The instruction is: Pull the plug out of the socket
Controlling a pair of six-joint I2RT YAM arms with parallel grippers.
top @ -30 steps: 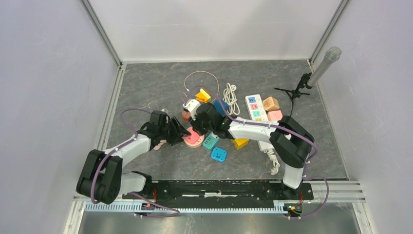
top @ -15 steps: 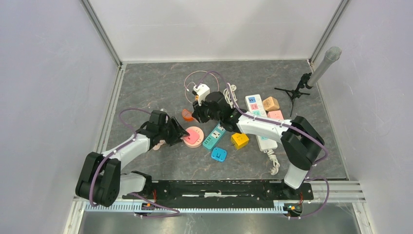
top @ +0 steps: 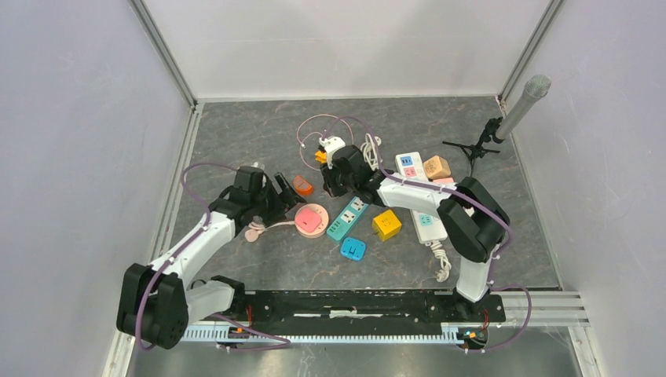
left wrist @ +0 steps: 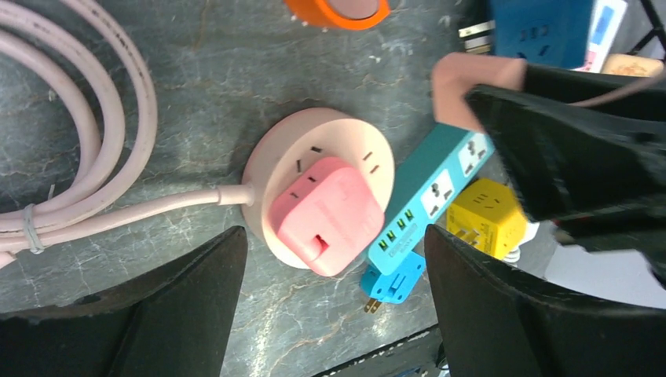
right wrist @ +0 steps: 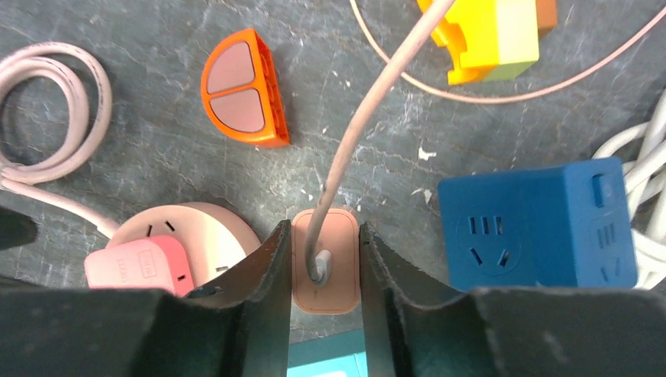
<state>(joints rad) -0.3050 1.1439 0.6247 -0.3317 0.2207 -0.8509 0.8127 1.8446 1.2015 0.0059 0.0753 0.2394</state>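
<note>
Right wrist view shows you the peach plug [right wrist: 339, 236] pinched between the nearly closed fingers of the right gripper [right wrist: 325, 271], its cord running up out of its back. It sits just beyond the round pink socket [right wrist: 206, 226] rather than seated in it. A second ago that claw was at the socket; it has since carried the plug back, toward the blue cube adapter [right wrist: 538, 228]. Your left gripper [left wrist: 331, 243], which had been clamped on the socket to pin it down, has just sprung wide and drawn back, holding nothing. A pink adapter [left wrist: 326, 212] is still seated on the socket face. By my reading the pull itself is done; setting the plug down is what remains.
</note>
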